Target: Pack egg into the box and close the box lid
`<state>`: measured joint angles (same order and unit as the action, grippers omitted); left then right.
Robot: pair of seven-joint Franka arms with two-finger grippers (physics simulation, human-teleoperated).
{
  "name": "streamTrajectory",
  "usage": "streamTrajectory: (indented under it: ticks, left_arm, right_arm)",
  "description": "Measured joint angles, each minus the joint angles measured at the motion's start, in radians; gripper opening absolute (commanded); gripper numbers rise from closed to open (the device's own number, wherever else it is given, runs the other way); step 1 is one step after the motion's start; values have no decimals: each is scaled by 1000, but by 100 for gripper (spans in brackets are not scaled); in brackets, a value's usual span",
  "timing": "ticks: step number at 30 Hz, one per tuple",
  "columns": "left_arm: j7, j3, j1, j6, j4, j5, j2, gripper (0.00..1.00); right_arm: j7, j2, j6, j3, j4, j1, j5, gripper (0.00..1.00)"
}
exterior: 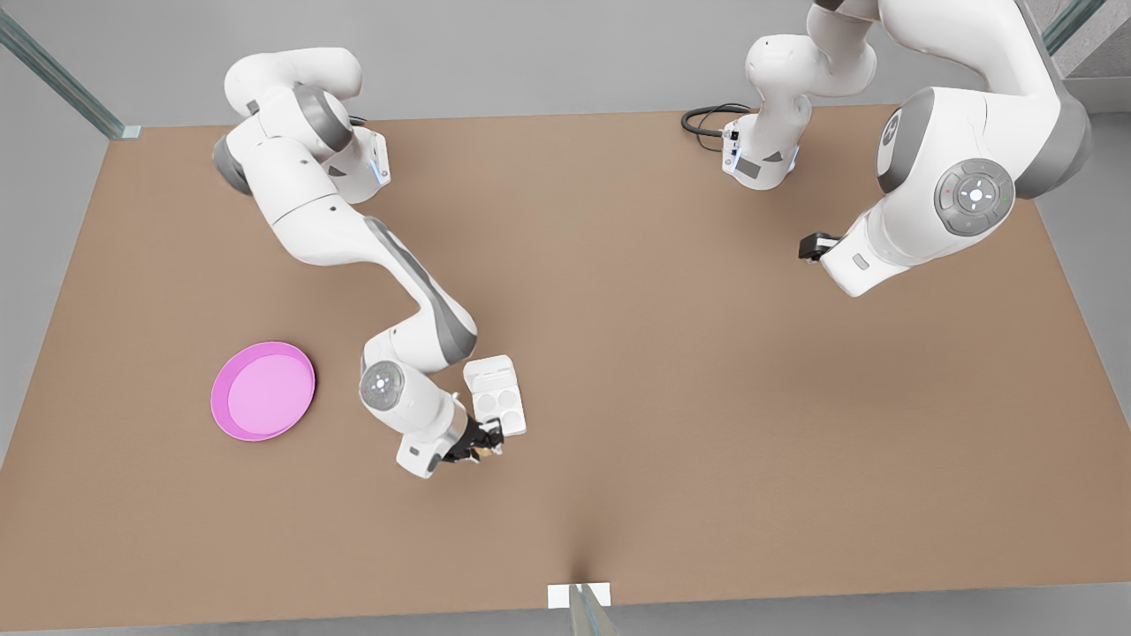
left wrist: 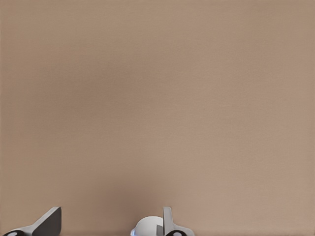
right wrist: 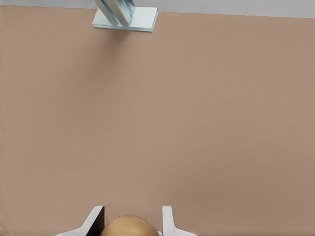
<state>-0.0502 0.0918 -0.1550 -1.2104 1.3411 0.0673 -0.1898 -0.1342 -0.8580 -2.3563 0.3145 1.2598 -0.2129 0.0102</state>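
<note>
The tan egg [right wrist: 129, 227] sits between the fingers of my right gripper [right wrist: 132, 212], which is shut on it. In the front view this gripper [exterior: 482, 444] hangs at the near end of the white box [exterior: 500, 408], on the front view's left, with the egg [exterior: 485, 453] just showing. The box lies open, its round cups showing and the box lid [exterior: 488, 370] folded back flat on the far side. My left gripper [left wrist: 110, 219] is open over bare table. It waits on the front view's right [exterior: 815, 246], mostly hidden under its arm.
A round pink plate [exterior: 263, 390] lies on the brown table [exterior: 671, 371], to the front view's left of the box. A glass post on a white foot [exterior: 579, 596] stands at the near table edge, and the same white foot [right wrist: 126, 18] shows in the right wrist view.
</note>
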Motion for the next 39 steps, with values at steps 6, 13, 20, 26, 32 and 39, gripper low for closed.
streamTrajectory:
  ticks: [6, 13, 20, 26, 32, 39]
  left_arm:
    - [0, 0, 0, 0, 0, 1, 0, 100]
    - [0, 0, 0, -1, 0, 1, 0, 100]
    - [0, -1, 1, -2, 0, 0, -2, 100]
    - [-69, -1, -218, 37, -8, -56, -98, 21]
    - [-456, 3, -627, -286, -36, -307, -349, 21]
    - [-845, 1, -732, -777, -37, -322, -539, 21]
  right_arm:
    - [-86, 13, 4, 1, 90, -11, 10, 39]
    - [-169, 67, 8, 14, 192, 6, 3, 100]
    - [-242, 113, 27, 17, 160, 10, -13, 100]
    - [-154, 597, 435, -25, 168, 398, -96, 100]
    - [-70, 575, 758, -35, 133, 601, -119, 100]
    - [-1, 576, 941, 27, 91, 581, -144, 100]
